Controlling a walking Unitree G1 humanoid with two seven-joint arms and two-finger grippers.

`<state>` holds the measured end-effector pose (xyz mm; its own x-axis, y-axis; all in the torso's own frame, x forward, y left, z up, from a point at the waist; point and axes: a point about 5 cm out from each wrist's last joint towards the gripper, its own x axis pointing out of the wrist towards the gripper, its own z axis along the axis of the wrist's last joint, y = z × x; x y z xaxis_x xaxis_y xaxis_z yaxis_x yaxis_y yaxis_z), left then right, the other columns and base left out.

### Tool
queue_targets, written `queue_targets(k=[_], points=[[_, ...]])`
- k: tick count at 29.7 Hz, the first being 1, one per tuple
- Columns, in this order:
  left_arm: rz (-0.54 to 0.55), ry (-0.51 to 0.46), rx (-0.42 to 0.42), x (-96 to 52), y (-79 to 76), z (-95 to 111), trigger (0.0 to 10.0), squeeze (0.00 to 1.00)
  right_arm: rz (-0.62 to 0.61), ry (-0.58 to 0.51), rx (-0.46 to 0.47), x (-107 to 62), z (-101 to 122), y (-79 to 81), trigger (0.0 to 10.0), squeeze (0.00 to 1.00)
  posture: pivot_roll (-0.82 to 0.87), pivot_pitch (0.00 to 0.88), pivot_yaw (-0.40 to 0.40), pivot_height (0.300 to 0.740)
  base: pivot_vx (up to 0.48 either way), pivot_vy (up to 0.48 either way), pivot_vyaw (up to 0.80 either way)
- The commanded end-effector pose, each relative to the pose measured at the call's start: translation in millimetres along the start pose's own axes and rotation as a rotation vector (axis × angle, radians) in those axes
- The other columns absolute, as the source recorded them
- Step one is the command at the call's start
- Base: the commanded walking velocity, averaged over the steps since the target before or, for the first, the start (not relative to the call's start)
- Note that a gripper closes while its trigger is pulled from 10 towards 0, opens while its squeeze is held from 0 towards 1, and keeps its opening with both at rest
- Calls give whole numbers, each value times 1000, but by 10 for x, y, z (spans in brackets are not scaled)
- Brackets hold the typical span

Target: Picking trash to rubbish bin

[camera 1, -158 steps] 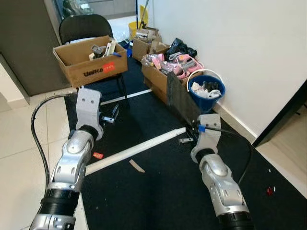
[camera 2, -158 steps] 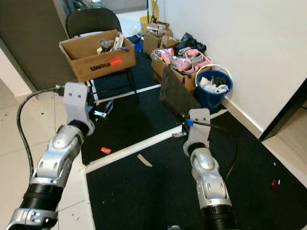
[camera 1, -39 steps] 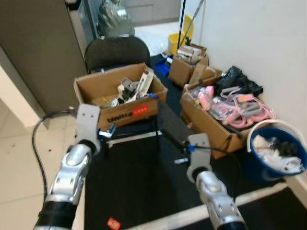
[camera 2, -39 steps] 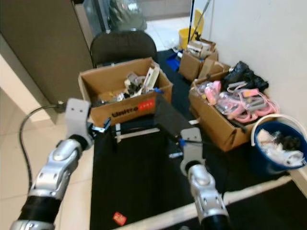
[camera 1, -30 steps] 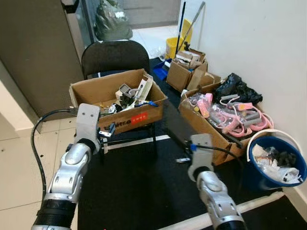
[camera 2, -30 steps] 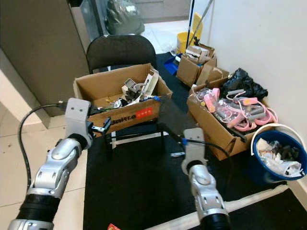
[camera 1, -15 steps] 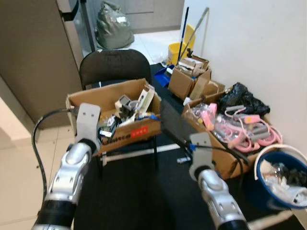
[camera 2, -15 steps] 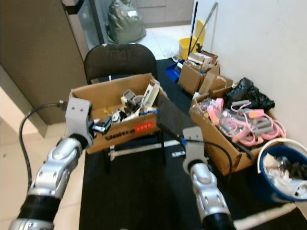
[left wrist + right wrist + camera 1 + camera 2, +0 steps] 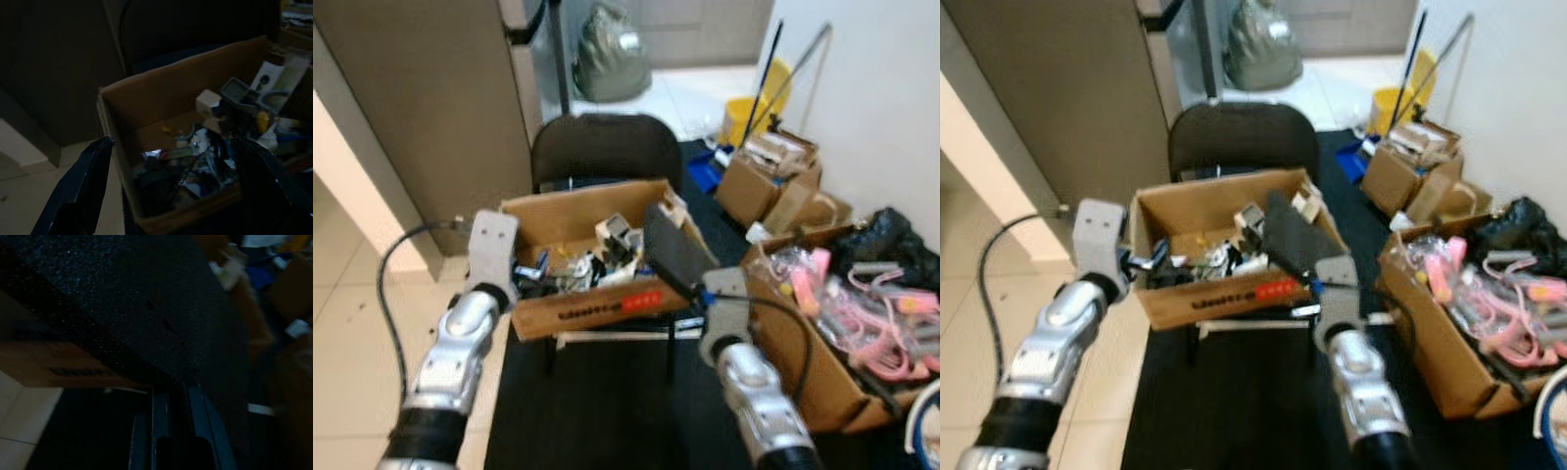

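Dark mat (image 9: pixel 607 411), one chair (image 9: pixel 607 152) (black), several boxes (image 9: pixel 597 284)

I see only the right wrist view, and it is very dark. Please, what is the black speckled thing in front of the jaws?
Observer: A dark flat sheet. The right gripper holds it by its lower edge, tilted upward.
Operator: Is it over some container?
Observer: From the head views, it overlaps the right part of an open cardboard box holding small items.
Operator: Where does this box stand?
Observer: On the seat of a black chair.
Operator: And the left arm?
Observer: The left gripper hovers at the box's left wall, jaws open and holding nothing.
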<state>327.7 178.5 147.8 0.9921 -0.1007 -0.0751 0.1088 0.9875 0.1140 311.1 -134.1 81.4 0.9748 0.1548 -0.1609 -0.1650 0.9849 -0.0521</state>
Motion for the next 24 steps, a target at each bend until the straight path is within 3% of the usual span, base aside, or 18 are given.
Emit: queue_targets(k=[1,24], points=[[-2,16,6,-1,-8,-34,10000,0,-24,11,0,-18,-33,-84,10000,0,29,129,53,740,398,0,0],[-15,9,11,1,-32,2,10000,0,-31,-2,2,-5,4,-93,10000,0,34,138,56,740,398,0,0]])
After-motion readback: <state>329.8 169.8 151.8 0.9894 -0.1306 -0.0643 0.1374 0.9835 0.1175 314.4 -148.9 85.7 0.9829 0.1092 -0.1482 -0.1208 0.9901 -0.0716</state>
